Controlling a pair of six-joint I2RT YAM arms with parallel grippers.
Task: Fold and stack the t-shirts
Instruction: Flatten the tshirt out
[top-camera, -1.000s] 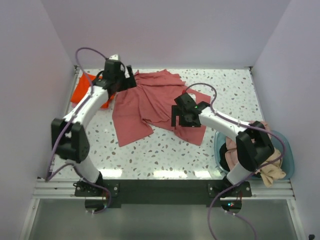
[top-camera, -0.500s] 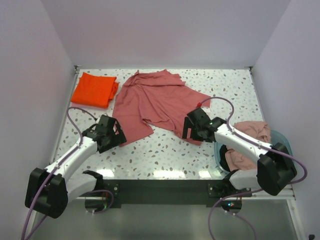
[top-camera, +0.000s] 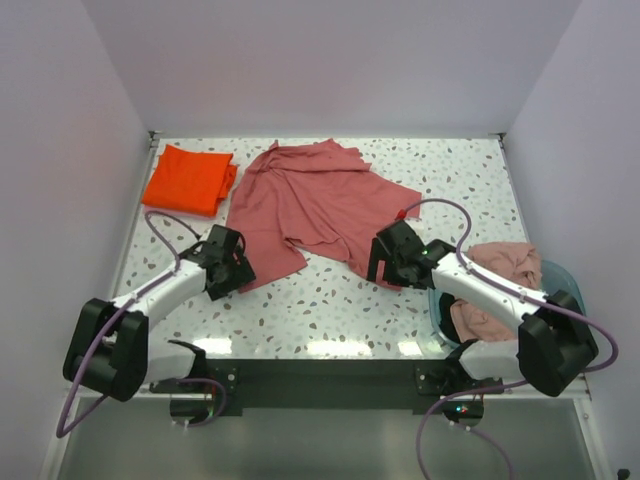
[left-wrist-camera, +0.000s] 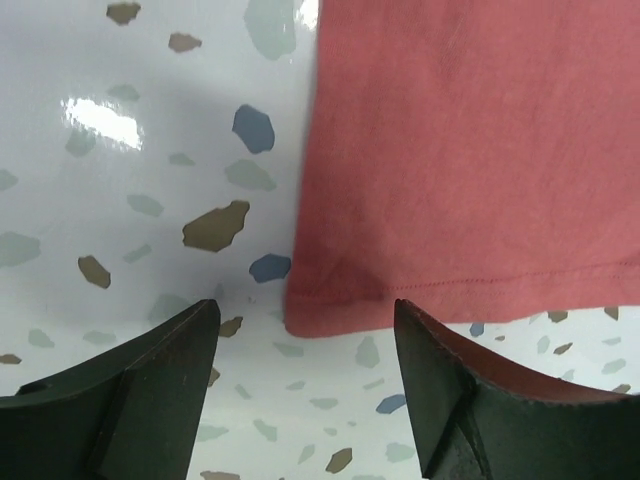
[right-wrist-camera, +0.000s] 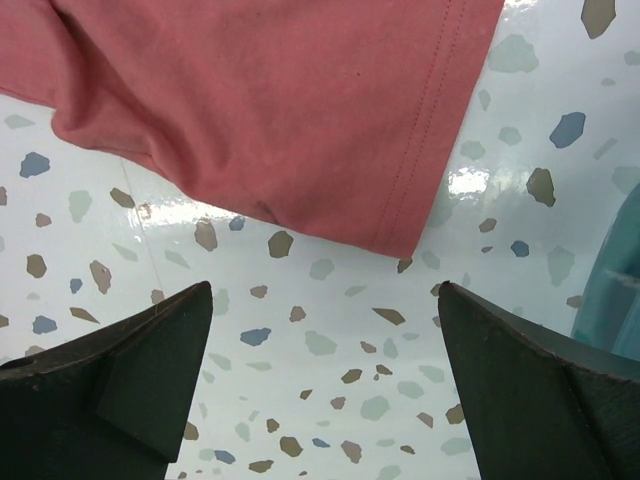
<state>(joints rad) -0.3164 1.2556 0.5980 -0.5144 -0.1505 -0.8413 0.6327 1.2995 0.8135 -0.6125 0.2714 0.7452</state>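
**Both grippers lining up on the near hem of the pink shirt**

The pink shirt is lying spread but rumpled across the middle and far part of the table, with one layer wrinkling over another near its centre. The orange shirt is sitting folded at the far left, apart from it. More pink and beige shirts are bunching in the teal basin at the near right.

The left gripper is hovering over the near-left hem corner, jaws spread with nothing between them. Its wrist view is showing that corner right between the fingers. The right gripper is doing the same at the near-right hem corner, jaws spread wide and empty. Whether either is touching the tabletop is hard to tell.

The cloth is looking thin, light and limp, so it will likely be sagging and dragging, not holding shape. The glossy table is probably letting it slide. Best hold: pinching each stitched hem corner, where the doubled fabric is giving more to bite.
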